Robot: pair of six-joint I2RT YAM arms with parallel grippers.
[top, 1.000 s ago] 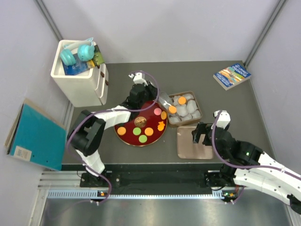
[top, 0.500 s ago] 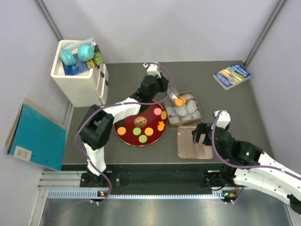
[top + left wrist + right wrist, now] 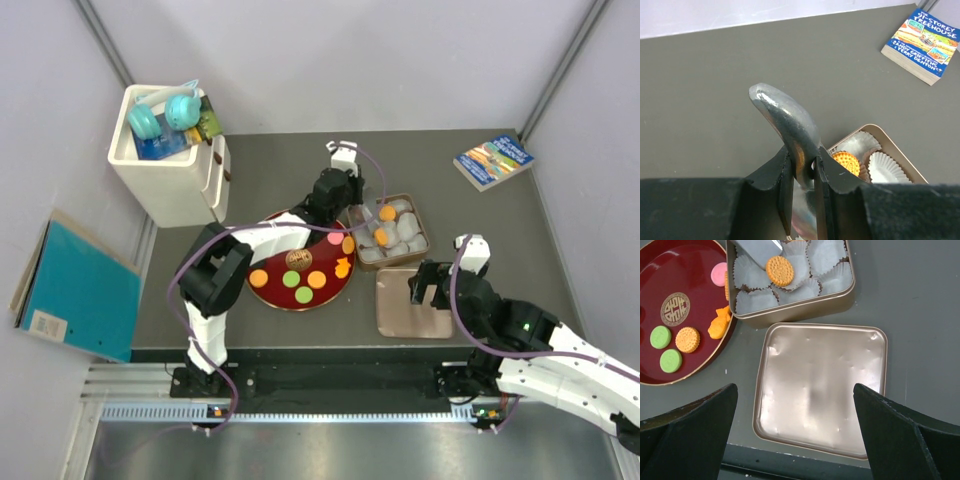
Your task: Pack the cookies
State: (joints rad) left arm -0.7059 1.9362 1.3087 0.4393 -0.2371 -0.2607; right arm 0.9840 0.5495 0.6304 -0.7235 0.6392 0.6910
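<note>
My left gripper (image 3: 345, 193) is shut on the grey handle of a metal spatula (image 3: 785, 117), whose blade (image 3: 757, 250) reaches into the gold tin (image 3: 423, 240) of white paper cups. An orange cookie (image 3: 780, 270) lies at the blade's tip on the cups. A second orange cookie (image 3: 387, 212) sits in a cup further back, and the left wrist view shows one cookie in a cup (image 3: 846, 162). The red plate (image 3: 275, 292) holds several cookies: orange (image 3: 258, 278), green (image 3: 291, 279), pink (image 3: 335, 238) and the irregular orange one (image 3: 342, 267). My right gripper (image 3: 800, 440) is open above the tin's lid (image 3: 820, 390).
A book (image 3: 493, 160) lies at the back right. A white bin (image 3: 170, 185) with blue items stands at the back left. A teal folder (image 3: 80, 290) lies off the table's left edge. The plate's brown-gold emblem (image 3: 675, 309) is uncovered.
My left gripper has swung right from over the plate to over the tin, carrying an orange cookie on the spatula. The right arm has not moved.
</note>
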